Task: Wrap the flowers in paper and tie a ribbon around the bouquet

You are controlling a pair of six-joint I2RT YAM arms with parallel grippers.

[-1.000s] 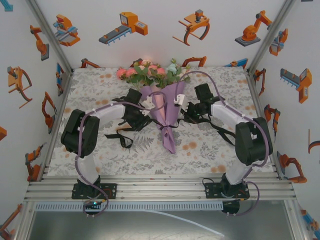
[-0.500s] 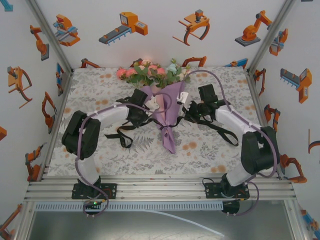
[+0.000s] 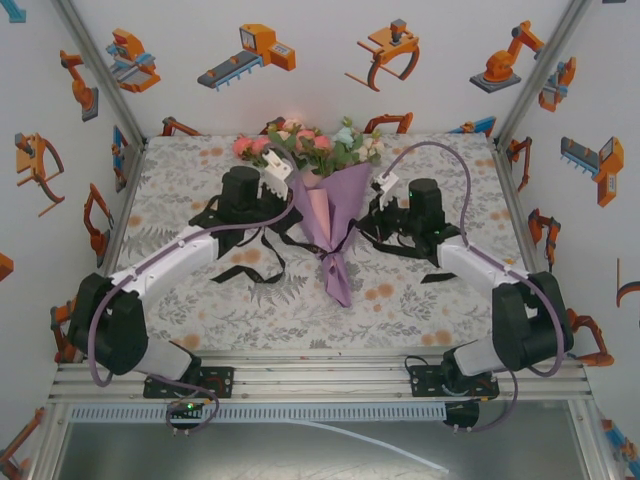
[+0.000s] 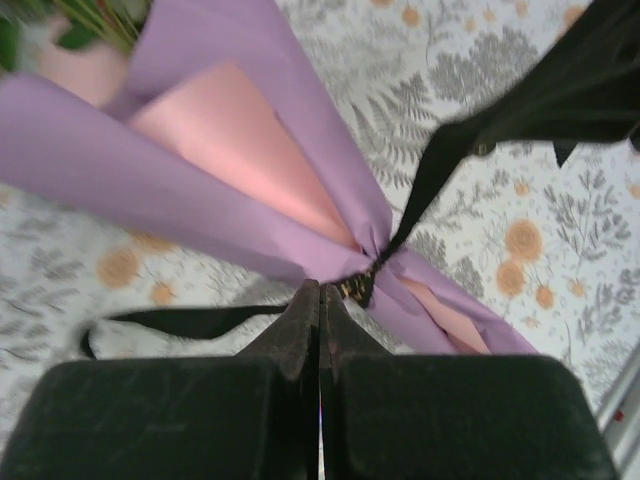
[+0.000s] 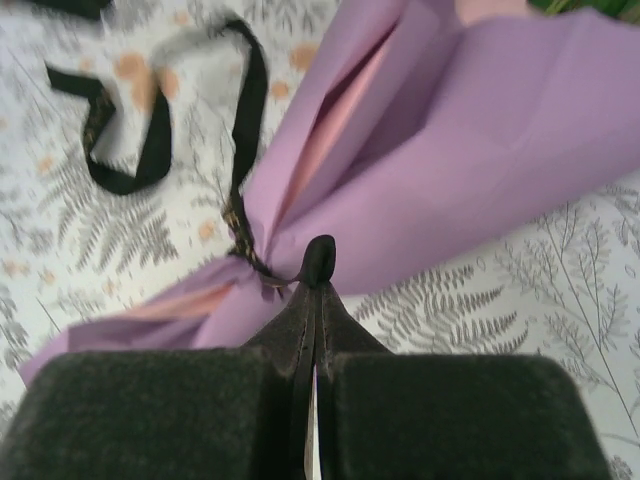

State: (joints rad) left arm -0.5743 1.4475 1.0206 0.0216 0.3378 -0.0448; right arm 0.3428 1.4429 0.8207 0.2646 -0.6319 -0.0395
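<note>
The bouquet (image 3: 330, 215) lies mid-table, its flowers (image 3: 310, 145) pointing to the far edge, wrapped in a purple paper (image 5: 480, 130) cone with a pink inner fold (image 4: 240, 140). The black ribbon (image 4: 420, 190) cinches the cone's narrow waist (image 3: 333, 255). My left gripper (image 4: 320, 290) is shut left of the cone. Its tips are well above and left of the ribbon's knot, and a tail trails off to the left. My right gripper (image 5: 320, 265) is shut right of the cone, with a small ribbon loop poking out of its tips and a strand running to the knot.
Loose ribbon loops (image 3: 250, 270) lie on the floral tablecloth (image 3: 190, 160) left of the bouquet, and more slack (image 5: 120, 170) shows in the right wrist view. Printed walls enclose three sides. A metal rail (image 3: 320, 375) runs along the near edge.
The left gripper's jaws closed beside the cone as the left arm rose and moved slightly toward the far edge. The right gripper rose, still shut. The bouquet stayed put.
</note>
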